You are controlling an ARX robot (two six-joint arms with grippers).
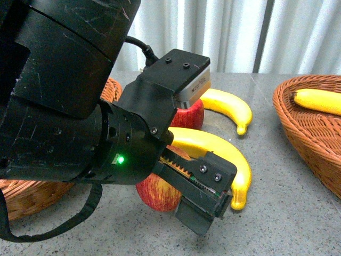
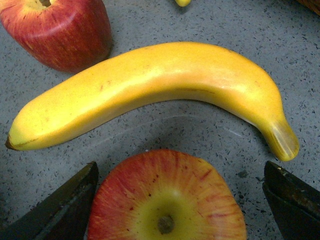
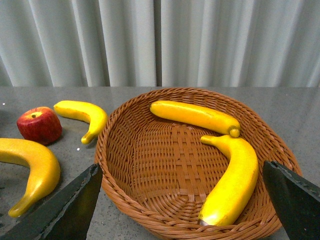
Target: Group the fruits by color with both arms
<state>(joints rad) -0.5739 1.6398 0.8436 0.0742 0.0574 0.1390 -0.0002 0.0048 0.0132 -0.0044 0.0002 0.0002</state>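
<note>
Jaws apart, black left gripper (image 2: 180,197) straddles a round red-yellow apple (image 2: 167,200) mid-way across the grey speckled desk (image 1: 287,213). The right gripper (image 3: 182,200) gapes over a brown wicker basket (image 3: 125,190) holding two curved yellow bananas (image 3: 195,116) (image 3: 235,180). Four fruits lie unsorted.

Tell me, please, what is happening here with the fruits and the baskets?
A two-armed robot is sorting fake fruits. The left gripper hangs over a red apple on the grey table, its fingers open on either side, not closed on it. A banana lies just beyond that apple, with a second apple and another banana further off. The right gripper, also open, is over the right basket, which holds two bananas. A second basket stands on the left; its contents are hidden.
</note>
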